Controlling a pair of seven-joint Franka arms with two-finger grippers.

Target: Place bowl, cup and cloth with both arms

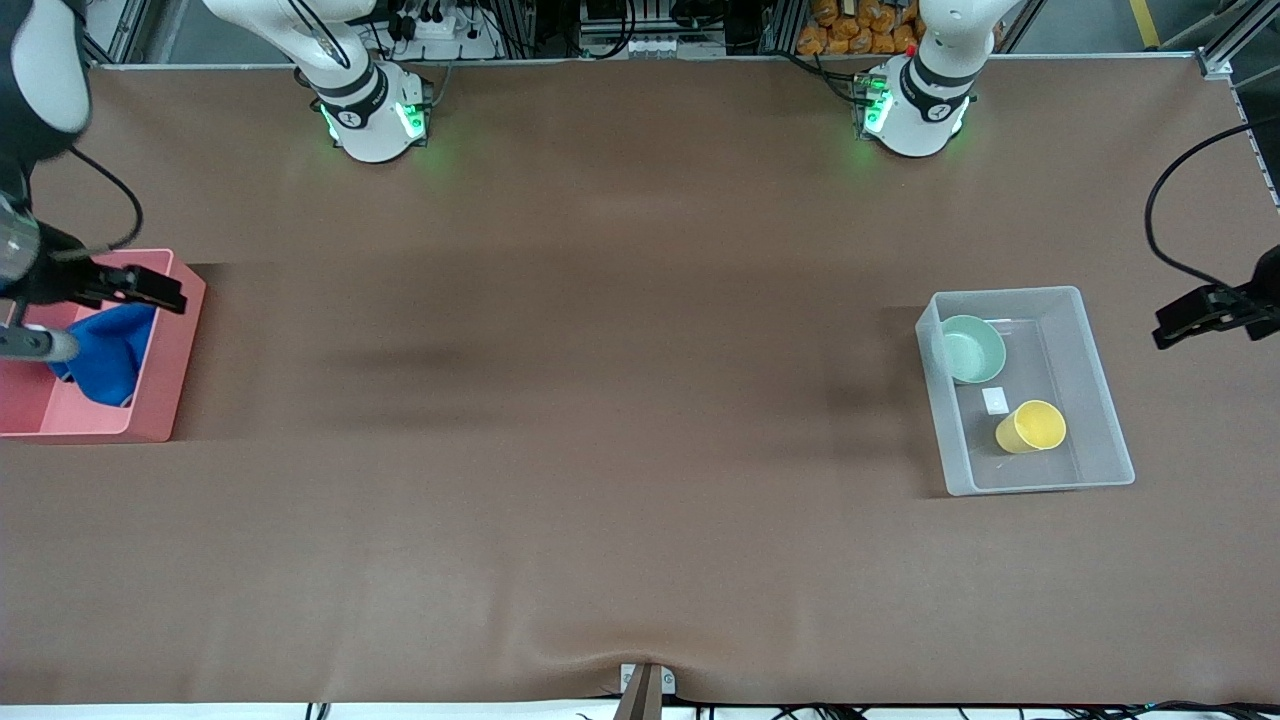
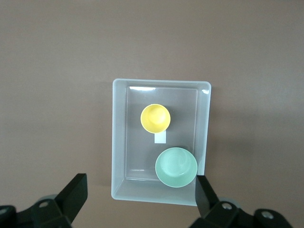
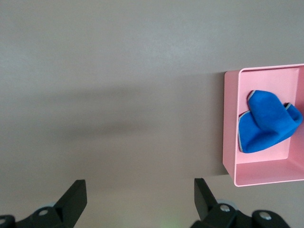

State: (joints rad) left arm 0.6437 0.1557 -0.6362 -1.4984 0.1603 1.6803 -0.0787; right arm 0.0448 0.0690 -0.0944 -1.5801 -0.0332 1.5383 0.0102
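The mint green bowl and the yellow cup both sit in a clear plastic bin toward the left arm's end of the table. The cup is nearer the front camera. My left gripper is open and empty, high in the air beside that bin. The left wrist view shows the bowl, the cup and the bin below my open left gripper. The blue cloth lies crumpled in a pink bin at the right arm's end. My right gripper is open and empty, up in the air by it. The right wrist view shows the cloth, the pink bin and my right gripper.
A small white label lies on the clear bin's floor between bowl and cup. A black cable loops near the left arm's end of the table. A small bracket sits at the table's front edge. Brown table spans between the bins.
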